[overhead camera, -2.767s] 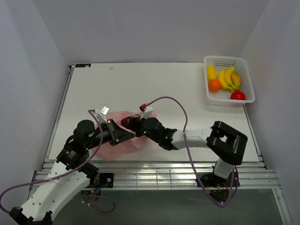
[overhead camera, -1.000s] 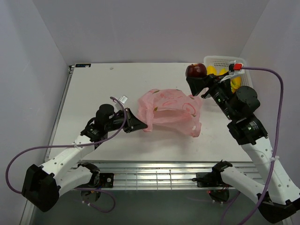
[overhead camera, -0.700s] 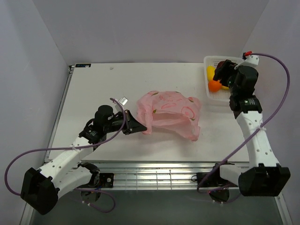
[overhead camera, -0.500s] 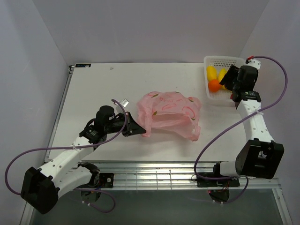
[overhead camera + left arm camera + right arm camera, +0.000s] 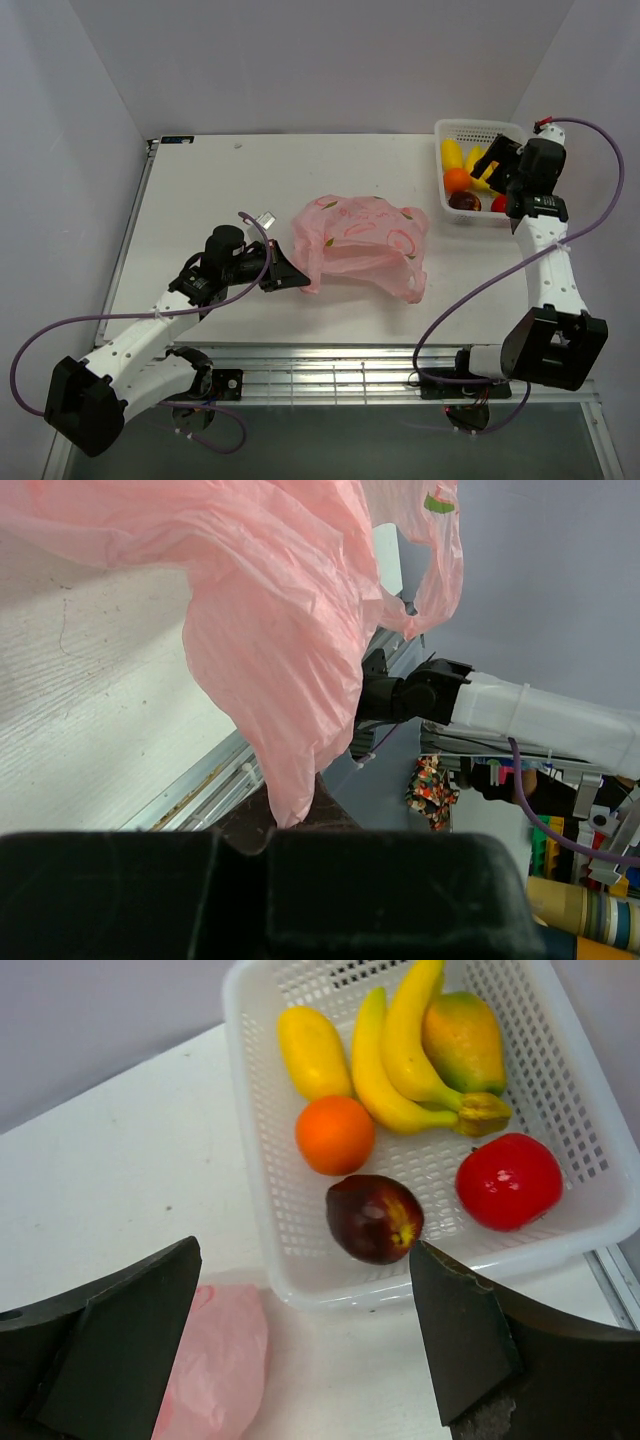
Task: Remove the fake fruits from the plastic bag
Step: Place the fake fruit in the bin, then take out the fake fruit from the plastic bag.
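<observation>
The pink plastic bag [image 5: 360, 240] lies crumpled at mid-table. My left gripper [image 5: 290, 274] is shut on its left edge; in the left wrist view the bag [image 5: 270, 650] hangs from the pinch of that gripper [image 5: 290, 825]. My right gripper [image 5: 300, 1345] is open and empty, hovering over the near-left corner of the white basket [image 5: 240, 1110]. In the basket lie the dark purple fruit [image 5: 374, 1218], the orange [image 5: 334, 1134], the red apple [image 5: 508, 1180] and the banana bunch [image 5: 400, 1060]. A yellow fruit shows. The bag's inside is partly in view.
The basket [image 5: 480, 124] stands at the table's back right corner, near the right wall. It also holds a plain yellow mango [image 5: 312, 1052] and an orange-and-green mango [image 5: 462, 1040]. A corner of the bag [image 5: 215, 1360] lies near the basket's front.
My right gripper carried the dark purple fruit from the bag to the basket and let it go there; it is now open. My left gripper has kept hold of the bag.
</observation>
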### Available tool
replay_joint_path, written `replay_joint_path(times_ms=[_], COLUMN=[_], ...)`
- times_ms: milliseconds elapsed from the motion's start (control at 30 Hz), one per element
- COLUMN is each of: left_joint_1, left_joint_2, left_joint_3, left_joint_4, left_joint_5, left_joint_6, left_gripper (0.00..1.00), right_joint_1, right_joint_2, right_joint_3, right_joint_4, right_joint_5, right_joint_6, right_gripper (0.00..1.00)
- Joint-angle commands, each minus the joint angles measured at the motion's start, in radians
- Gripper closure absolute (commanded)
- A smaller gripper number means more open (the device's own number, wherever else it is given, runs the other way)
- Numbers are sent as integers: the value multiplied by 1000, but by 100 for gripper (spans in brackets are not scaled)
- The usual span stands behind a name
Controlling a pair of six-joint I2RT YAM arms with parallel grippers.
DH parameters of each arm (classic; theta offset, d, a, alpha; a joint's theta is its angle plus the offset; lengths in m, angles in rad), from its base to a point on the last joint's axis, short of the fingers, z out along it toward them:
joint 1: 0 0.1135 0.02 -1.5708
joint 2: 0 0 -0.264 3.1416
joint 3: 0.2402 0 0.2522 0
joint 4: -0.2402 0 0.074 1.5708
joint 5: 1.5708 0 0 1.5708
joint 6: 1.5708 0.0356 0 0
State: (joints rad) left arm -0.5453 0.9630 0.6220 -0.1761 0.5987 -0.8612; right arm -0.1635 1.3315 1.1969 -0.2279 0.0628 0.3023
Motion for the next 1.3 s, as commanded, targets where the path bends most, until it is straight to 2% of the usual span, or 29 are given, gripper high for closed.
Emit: replay_joint_path(times_ms=[0,33,67,100,167,200,233,267,333,433,467,533,567,633,733,867,1033,1167,1267], left_joint_1=[1,2,1,1,1,1,1,1,1,-1,-1,-1,-1,-2,-5,-7,-8,-10,-12], left_joint_2=[-18,-23,-23,-24,-20,-15,-12,-7,-6,-9,-9,-9,-9,-13,-32,-47,-43,-50,-50], left_joint_3=[30,30,30,30,30,28,28,33,35,39,44,45,44,38,24,16,13,12,13], left_joint_4=[18,18,18,21,26,41,46,50,58,78,82,90,95,104,127,125,122,124,124], left_joint_5=[-7,-11,-17,-19,-25,-22,-19,-17,-10,3,4,10,12,9,9,6,35,36,38], left_joint_6=[4,1,-1,-4,-13,-18,-21,-22,-27,-39,-42,-51,-61,-71,-96,-105,-116,-121,-125], left_gripper=[100,100,100,100,100,100,100,100,100,100,100,100,100,100,100,100,100,100,100], right_joint_1=[1,1,8,51,152,305,381,494,579,761,859,950,1011,1036,1038,1036,1030,1018,1015], right_joint_2=[-101,-121,-173,-207,-315,-356,-394,-467,-531,-586,-571,-533,-485,-444,-399,-373,-281,-146,-83], right_joint_3=[6,-2,-13,-28,-78,-98,-146,-175,-241,-351,-384,-393,-392,-384,-396,-424,-387,-353,-352], right_joint_4=[38,30,29,21,-4,-20,-33,-19,31,44,18,-23,-56,-73,-35,57,122,130,206], right_joint_5=[-179,-264,-451,-515,-578,-580,-587,-621,-658,-608,-544,-451,-342,-218,163,383,491,594,588], right_joint_6=[-32,-49,-61,-66,-136,-164,-181,-161,-108,-51,-52,-72,-71,-33,74,162,141,158,167], right_gripper=[10,10,10,10,10,10,10,10,10,10,10,10,10,10,10,10,10,10,10])
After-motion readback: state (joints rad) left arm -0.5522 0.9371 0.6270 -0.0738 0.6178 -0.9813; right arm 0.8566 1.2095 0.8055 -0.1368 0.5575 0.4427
